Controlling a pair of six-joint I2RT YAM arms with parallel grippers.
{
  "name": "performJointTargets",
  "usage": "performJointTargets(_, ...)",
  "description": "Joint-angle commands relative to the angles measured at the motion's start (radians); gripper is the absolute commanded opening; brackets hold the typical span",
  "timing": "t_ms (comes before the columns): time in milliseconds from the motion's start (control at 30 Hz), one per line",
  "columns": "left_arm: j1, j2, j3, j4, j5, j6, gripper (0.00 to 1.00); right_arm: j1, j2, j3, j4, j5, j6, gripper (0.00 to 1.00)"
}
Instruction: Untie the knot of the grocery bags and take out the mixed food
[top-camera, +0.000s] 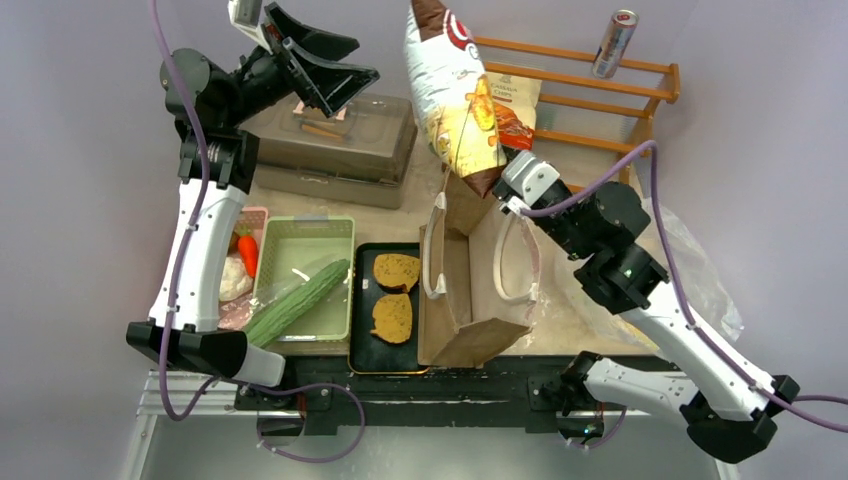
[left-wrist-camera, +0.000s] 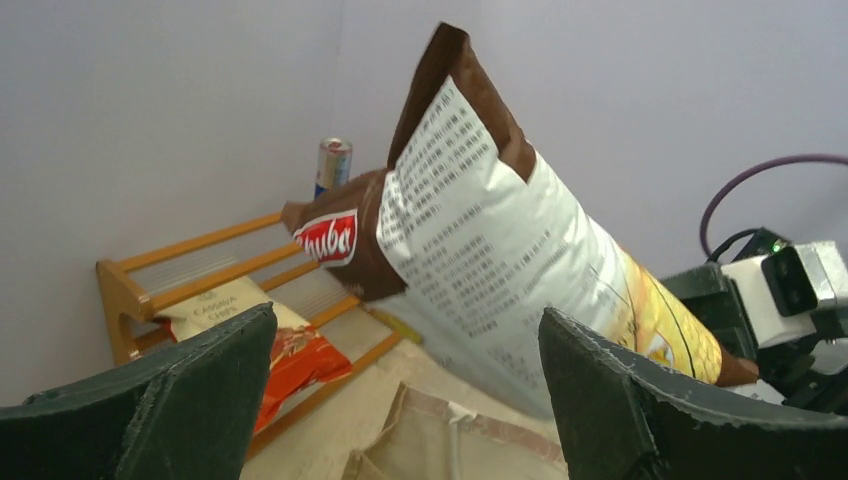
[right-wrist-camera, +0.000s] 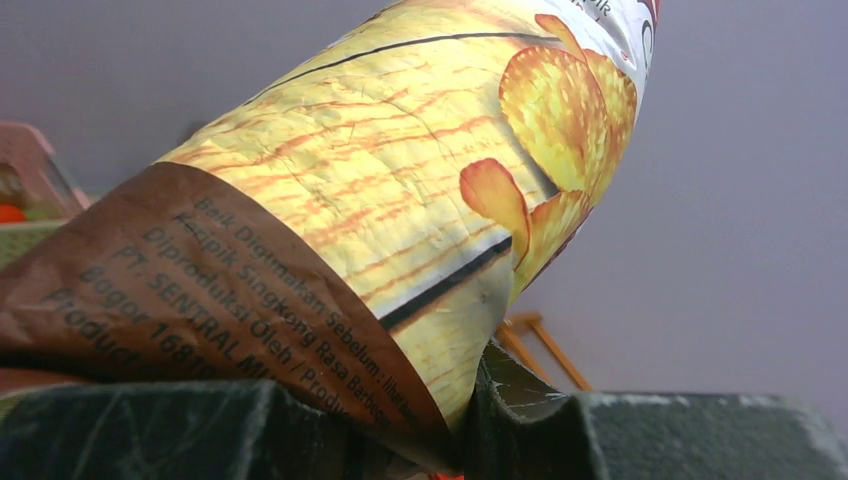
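Observation:
My right gripper (top-camera: 497, 180) is shut on the bottom seam of a big brown, white and yellow chips packet (top-camera: 455, 90) and holds it upright, high above the open brown paper bag (top-camera: 470, 300) with two white loop handles. In the right wrist view the packet (right-wrist-camera: 400, 200) is pinched at the gripper (right-wrist-camera: 470, 400). My left gripper (top-camera: 335, 60) is open and empty, raised over the grey case; its wrist view looks at the packet (left-wrist-camera: 480, 230) and the paper bag's rim (left-wrist-camera: 450, 440). Two toast slices (top-camera: 396, 272) lie on a black tray (top-camera: 360, 350). A crinkly transparent bag (top-camera: 700, 270) lies right.
A cucumber (top-camera: 295, 300) lies across a green basket (top-camera: 305, 230). A carrot (top-camera: 248, 252) sits in a pink container (top-camera: 255, 215). The grey lidded case (top-camera: 340, 140) stands at the back left. A wooden rack (top-camera: 600, 60) holds an orange-white snack packet (top-camera: 512, 105) and a silver can (top-camera: 614, 44).

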Motion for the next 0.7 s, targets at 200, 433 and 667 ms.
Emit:
performJointTargets(200, 0.019, -0.102, -0.122, -0.033, 0.008, 0.093, 1.0, -0.19, 0.03, 0.203, -0.542, 0.278, -0.223, 0.0)
performJointTargets(433, 0.019, -0.106, -0.156, 0.005, 0.007, 0.06, 1.0, -0.323, 0.142, 0.278, -0.73, 0.304, -0.273, 0.0)
performJointTargets(667, 0.025, -0.122, -0.154, -0.019, 0.011, 0.084, 1.0, -0.438, 0.3, 0.398, -0.818, 0.325, -0.36, 0.0)
